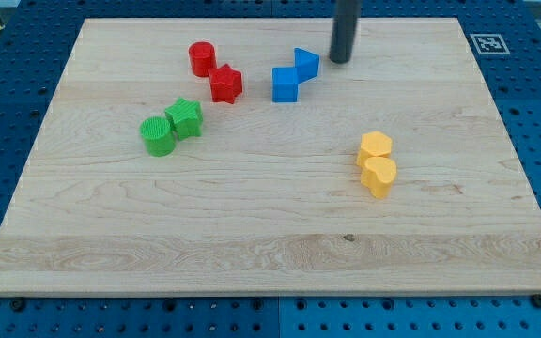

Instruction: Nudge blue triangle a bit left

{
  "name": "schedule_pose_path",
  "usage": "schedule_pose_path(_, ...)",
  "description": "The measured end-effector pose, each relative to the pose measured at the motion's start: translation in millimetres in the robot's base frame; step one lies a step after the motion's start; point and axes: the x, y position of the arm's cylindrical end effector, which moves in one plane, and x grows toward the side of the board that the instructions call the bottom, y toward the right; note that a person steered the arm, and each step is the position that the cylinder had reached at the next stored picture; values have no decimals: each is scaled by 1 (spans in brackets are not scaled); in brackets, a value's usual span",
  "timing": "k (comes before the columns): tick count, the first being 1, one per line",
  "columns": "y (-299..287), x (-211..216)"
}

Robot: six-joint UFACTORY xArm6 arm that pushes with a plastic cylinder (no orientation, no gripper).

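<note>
The blue triangle (306, 63) sits near the view's top centre on the wooden board (270, 244). It touches a blue cube (285, 84) just below and to its left. My tip (340, 60) is at the end of the dark rod, just to the right of the blue triangle, with a small gap between them.
A red cylinder (202, 59) and a red star (225, 84) lie left of the blue blocks. A green cylinder (158, 136) and a green star (185, 118) lie further left. Two yellow blocks (376, 147) (379, 176) touch at the right of centre.
</note>
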Motion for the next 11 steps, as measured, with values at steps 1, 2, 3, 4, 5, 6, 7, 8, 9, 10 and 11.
schedule_pose_path(1, 11, 35)
schedule_pose_path(2, -2, 47)
schedule_pose_path(3, -5, 47)
schedule_pose_path(4, -15, 47)
schedule_pose_path(5, -25, 47)
schedule_pose_path(6, -26, 47)
schedule_pose_path(7, -36, 45)
schedule_pose_path(8, -36, 39)
schedule_pose_path(9, -36, 20)
schedule_pose_path(10, -36, 7)
schedule_pose_path(11, -36, 1)
